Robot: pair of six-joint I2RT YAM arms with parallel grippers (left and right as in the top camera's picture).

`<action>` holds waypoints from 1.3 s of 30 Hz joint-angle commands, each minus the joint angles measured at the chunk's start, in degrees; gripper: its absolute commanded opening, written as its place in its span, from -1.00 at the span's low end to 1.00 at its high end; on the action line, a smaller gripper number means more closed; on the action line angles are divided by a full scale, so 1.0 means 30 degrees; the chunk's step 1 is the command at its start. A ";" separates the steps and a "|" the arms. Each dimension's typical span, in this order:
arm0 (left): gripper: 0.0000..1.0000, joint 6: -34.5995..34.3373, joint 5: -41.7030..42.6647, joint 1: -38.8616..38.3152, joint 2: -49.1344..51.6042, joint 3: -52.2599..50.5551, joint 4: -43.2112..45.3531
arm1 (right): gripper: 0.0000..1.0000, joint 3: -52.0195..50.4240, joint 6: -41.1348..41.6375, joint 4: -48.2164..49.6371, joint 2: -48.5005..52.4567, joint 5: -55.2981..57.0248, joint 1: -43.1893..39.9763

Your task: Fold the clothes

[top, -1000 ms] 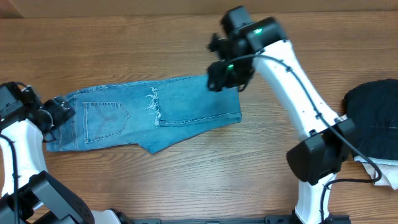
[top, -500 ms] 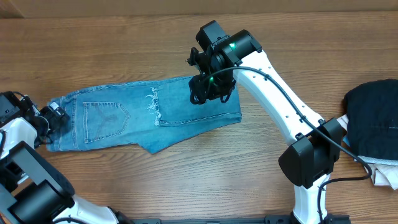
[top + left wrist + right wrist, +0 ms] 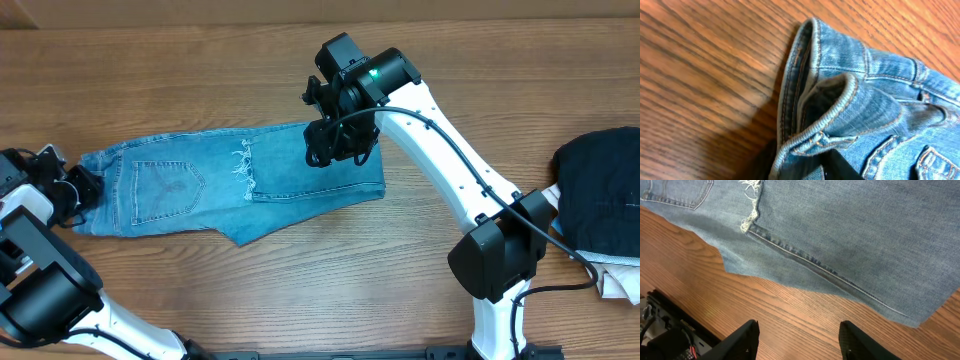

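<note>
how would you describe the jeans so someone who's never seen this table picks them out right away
On the wooden table, look left of centre, away from the pile at the right edge. The jeans lie spread there, a frayed hem folded back near a stitched pocket. They alone are light blue denim; the pile is a dark garment over whitish cloth.

the jeans (image 3: 200,185) are soft faded denim, matt, with raised orange stitching and frayed threads at the hem. the table (image 3: 300,290) is smooth wood with a slight sheen. the right arm (image 3: 450,150) has glossy white plastic shells.
</note>
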 commanded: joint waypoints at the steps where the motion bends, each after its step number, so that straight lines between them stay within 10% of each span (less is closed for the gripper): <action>1: -0.92 -0.0073 0.0488 -0.0153 0.1902 -0.1115 -0.0641 | 0.05 -0.0117 0.0102 0.0051 0.0058 -0.0109 -0.0066; 17: -0.92 -0.2280 0.3832 0.3628 0.0838 1.6123 -1.2932 | 0.01 -0.0058 0.0503 -0.1268 0.0015 0.1836 -0.6754; 29: -0.92 -0.2222 0.6317 -0.5129 0.0823 2.0582 -1.5212 | -0.03 -0.2025 0.0525 0.1785 0.0109 0.2040 -0.6084; 39: -0.91 -0.2208 -0.0153 -1.2014 0.0867 2.0407 -1.6189 | -0.04 -0.4940 0.1180 0.4065 0.0109 0.1894 -0.3920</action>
